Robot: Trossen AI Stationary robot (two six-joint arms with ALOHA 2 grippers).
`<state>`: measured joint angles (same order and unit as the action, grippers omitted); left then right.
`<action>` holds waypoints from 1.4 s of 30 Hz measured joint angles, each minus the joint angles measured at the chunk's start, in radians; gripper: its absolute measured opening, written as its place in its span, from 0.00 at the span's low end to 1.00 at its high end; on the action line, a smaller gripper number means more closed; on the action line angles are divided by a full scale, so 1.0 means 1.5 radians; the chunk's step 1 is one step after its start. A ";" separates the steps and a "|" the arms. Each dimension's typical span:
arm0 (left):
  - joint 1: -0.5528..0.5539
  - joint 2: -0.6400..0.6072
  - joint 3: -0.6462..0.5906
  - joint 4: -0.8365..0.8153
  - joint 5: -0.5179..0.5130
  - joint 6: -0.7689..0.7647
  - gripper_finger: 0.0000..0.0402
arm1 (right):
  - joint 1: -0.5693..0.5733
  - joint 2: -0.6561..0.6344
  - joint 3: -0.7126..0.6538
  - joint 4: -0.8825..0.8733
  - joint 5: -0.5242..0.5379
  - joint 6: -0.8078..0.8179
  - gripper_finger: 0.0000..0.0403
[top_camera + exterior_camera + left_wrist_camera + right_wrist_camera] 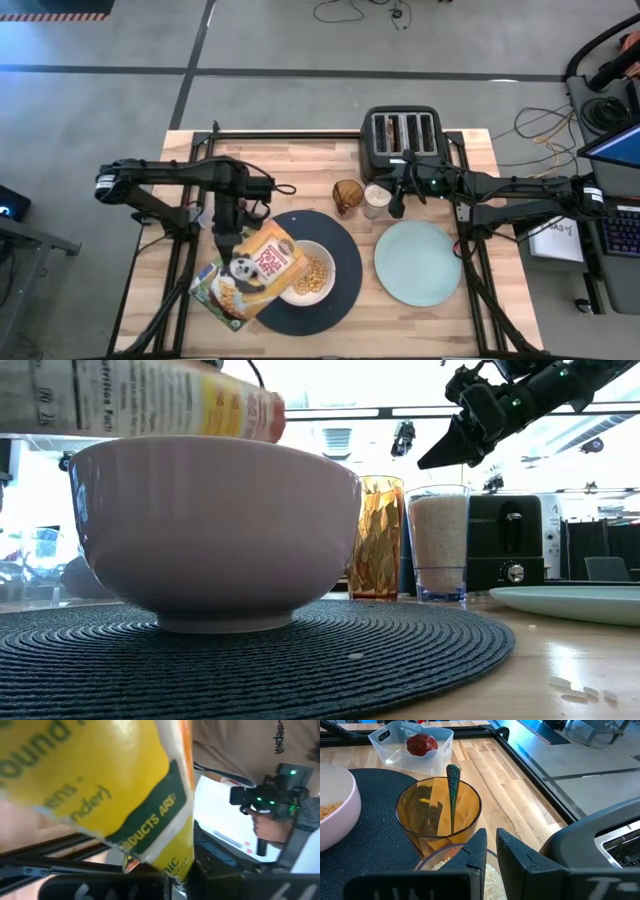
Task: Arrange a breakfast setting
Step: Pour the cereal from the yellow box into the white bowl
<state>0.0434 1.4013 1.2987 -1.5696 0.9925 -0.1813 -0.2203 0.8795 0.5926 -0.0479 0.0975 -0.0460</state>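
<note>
Wooden desk [300,160]: left end effector [224,243] pinches cereal box [250,275], tipped over white bowl [308,272] on black placemat [345,250], to pour cereal. Right end effector [397,208], fingers nearly together, empty, hovers above glass [377,200] at bowl's 1 o'clock, likely to grasp it

A white bowl [213,535] stands on a dark woven round mat [300,650] on the desk [560,675]. Above the bowl a cereal box [150,398] lies tilted on its side, its end over the bowl's rim. Behind stand an amber glass [377,537] and a clear glass [439,542] of pale grains, side by side. A gripper [445,455] hangs above the clear glass. A black toaster [508,542] sits farther back, a pale green plate [575,602] beside it.
</note>
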 joint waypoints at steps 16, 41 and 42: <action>-0.004 -0.018 -0.060 -0.001 0.049 -0.045 0.00 | 0.000 0.000 0.000 0.000 0.000 0.000 0.08; -0.002 -0.028 -0.108 -0.001 0.100 -0.049 0.00 | 0.000 0.001 0.000 0.000 0.000 -0.001 0.08; -0.003 -0.024 -0.108 0.000 0.111 -0.050 0.00 | 0.000 0.001 0.000 0.000 0.000 0.000 0.08</action>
<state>0.0395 1.3646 1.1362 -1.5701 1.1585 -0.2563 -0.2203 0.8803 0.5926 -0.0479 0.0975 -0.0464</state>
